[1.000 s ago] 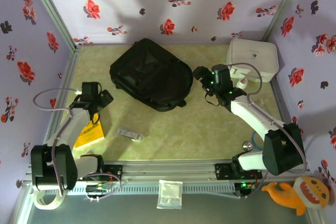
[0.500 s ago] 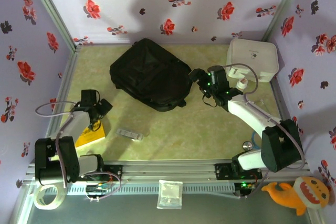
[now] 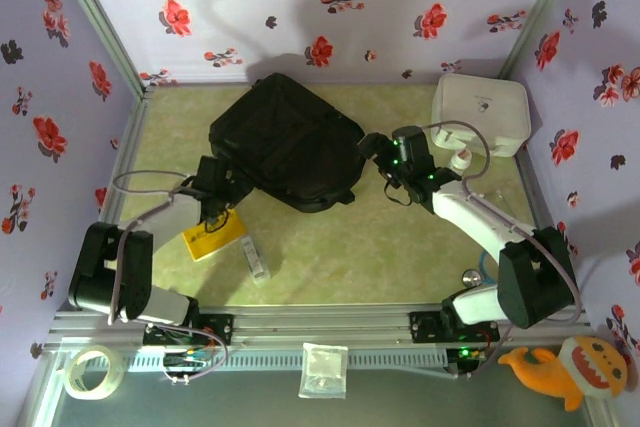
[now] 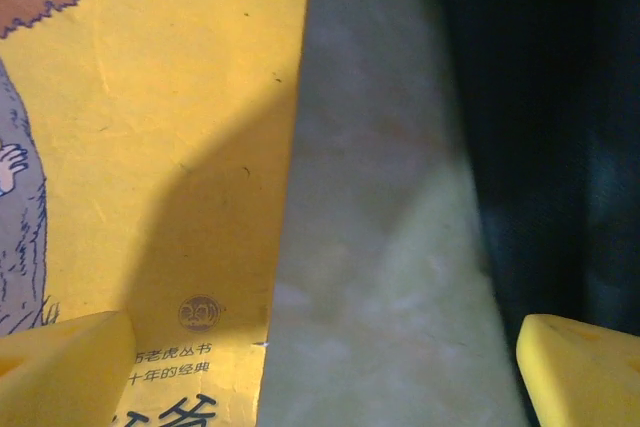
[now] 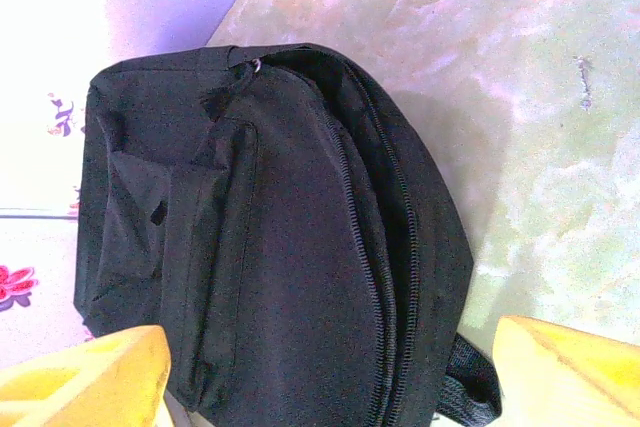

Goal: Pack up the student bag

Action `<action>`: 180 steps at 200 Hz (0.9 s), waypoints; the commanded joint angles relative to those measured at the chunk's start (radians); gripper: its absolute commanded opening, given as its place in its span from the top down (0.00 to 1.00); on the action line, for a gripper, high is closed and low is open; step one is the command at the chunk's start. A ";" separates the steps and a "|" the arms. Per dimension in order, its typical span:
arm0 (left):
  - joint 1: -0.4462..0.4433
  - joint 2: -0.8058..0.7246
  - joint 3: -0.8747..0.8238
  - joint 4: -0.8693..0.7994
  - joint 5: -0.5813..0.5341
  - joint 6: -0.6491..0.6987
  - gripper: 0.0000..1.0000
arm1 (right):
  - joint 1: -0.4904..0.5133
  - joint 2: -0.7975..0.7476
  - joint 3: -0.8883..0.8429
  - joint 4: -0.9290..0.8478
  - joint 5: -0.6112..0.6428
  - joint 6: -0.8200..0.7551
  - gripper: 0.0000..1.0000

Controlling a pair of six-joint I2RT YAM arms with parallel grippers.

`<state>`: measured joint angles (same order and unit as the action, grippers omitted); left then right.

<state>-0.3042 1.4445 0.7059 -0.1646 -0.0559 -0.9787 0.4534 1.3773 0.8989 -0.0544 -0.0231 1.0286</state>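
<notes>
The student bag (image 3: 285, 142) is big, black and soft. It lies flat on the green worktop (image 3: 380, 247), toward the back, between the 2 arms. The left claw (image 3: 218, 187) is just by the bag's near left edge. Its 2 yellow fingers (image 4: 60, 367) are spread wide with nothing between them. Under it lies a yellow book (image 3: 213, 235), close beside the bag. The right claw (image 3: 372, 147) is at the bag's right edge. It is spread wide too and pinches nothing. A white hard case (image 3: 480, 112) sits in the back right corner. A small clear thing (image 3: 255, 259) lies near the book.
</notes>
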 commanded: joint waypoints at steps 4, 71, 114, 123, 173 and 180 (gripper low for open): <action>-0.025 0.029 0.048 -0.040 0.076 -0.013 0.02 | 0.020 0.008 0.056 -0.031 0.029 -0.048 0.15; 0.142 -0.143 0.083 -0.223 0.044 0.125 0.00 | 0.168 0.178 0.301 -0.168 -0.040 -0.276 0.19; 0.326 -0.265 -0.030 -0.291 0.056 0.158 0.00 | 0.343 0.391 0.527 -0.238 -0.082 -0.387 0.25; 0.364 -0.289 -0.059 -0.287 0.078 0.160 0.00 | 0.374 0.443 0.568 -0.238 -0.098 -0.390 0.26; 0.425 -0.316 -0.168 -0.241 0.184 0.171 0.08 | 0.489 0.696 0.788 -0.274 -0.152 -0.418 0.40; 0.424 -0.313 -0.170 -0.240 0.190 0.175 0.09 | 0.498 0.723 0.814 -0.282 -0.151 -0.425 0.42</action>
<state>0.1116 1.1355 0.5518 -0.4072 0.0643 -0.8349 0.9249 2.0239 1.6203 -0.2794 -0.1513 0.6495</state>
